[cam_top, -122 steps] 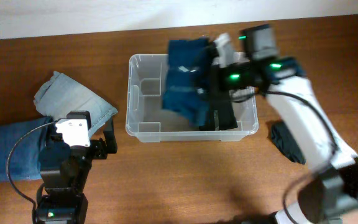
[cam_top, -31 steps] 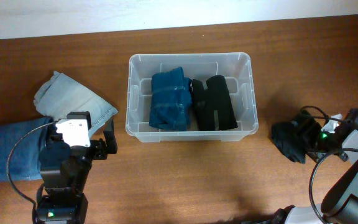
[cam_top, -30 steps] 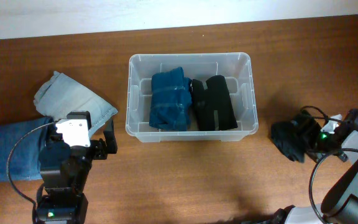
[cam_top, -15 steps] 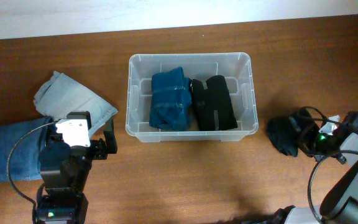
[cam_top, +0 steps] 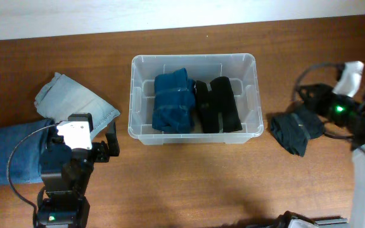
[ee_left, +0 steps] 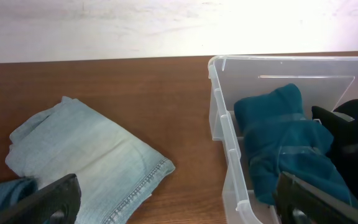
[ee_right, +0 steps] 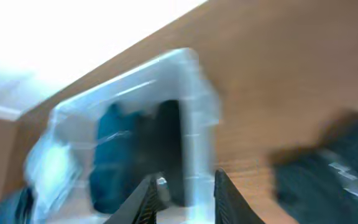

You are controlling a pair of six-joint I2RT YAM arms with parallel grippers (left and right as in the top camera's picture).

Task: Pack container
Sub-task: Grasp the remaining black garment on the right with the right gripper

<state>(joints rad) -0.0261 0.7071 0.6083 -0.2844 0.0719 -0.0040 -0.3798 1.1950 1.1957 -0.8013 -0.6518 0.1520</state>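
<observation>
The clear plastic container [cam_top: 251, 130] stands mid-table and also shows in the left wrist view [ee_left: 227, 143]. A folded teal garment [cam_top: 173, 101] and a folded black garment [cam_top: 219, 104] lie side by side in it. A dark crumpled garment [cam_top: 292, 131] lies on the table right of the container. My right gripper [cam_top: 310, 113] hovers just right of that garment. In the blurred right wrist view its jaws [ee_right: 185, 193] stand slightly apart with nothing between them. My left gripper [cam_top: 109, 144] is wide open and empty left of the container, and also shows in its own wrist view [ee_left: 176, 202].
Light blue folded jeans [cam_top: 75, 101] and a darker blue denim piece [cam_top: 5, 155] lie at the left, by the left arm. The light jeans also show in the left wrist view [ee_left: 86, 155]. The right arm's cables [cam_top: 309, 88] loop above the dark garment.
The right arm left the teal garment in the container, went to the dark garment on the right, then swung up and back. The dark garment shifted slightly left. The left arm has not moved.
</observation>
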